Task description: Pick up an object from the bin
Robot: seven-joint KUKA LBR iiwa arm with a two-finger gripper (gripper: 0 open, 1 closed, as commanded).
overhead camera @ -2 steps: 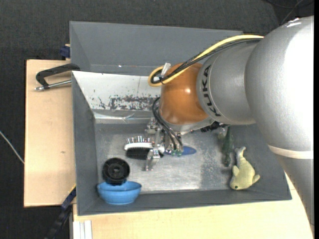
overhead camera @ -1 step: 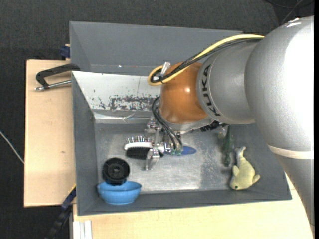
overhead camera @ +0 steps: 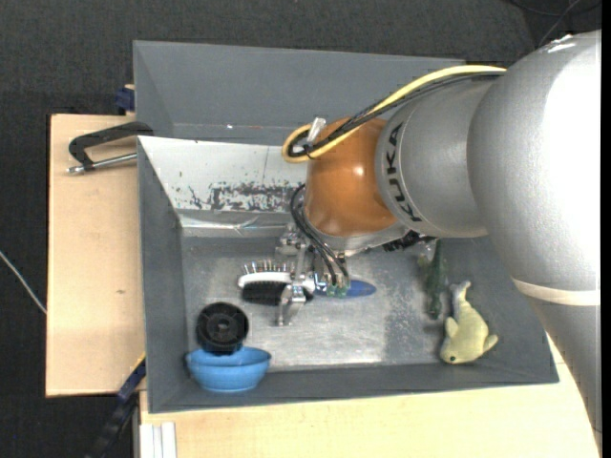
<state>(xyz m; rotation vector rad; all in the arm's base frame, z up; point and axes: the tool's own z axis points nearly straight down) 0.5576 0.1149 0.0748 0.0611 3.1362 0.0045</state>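
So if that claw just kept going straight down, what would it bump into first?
Probably the black brush-like thing right by the gripper, or the bare bin floor beside it; depth is unclear here.

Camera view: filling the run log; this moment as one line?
gripper low mid-bin | beside black brush | yellow fish, blue bowl lie apart

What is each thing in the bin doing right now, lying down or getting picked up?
tool: low over the bin's middle, beside the black brush.
black brush: lying flat on the floor.
blue stick: lying flat, one end under the tool.
blue bowl: open side up, front corner.
black round cap: lying flat, behind the bowl.
yellow toy fish: lying on the floor.
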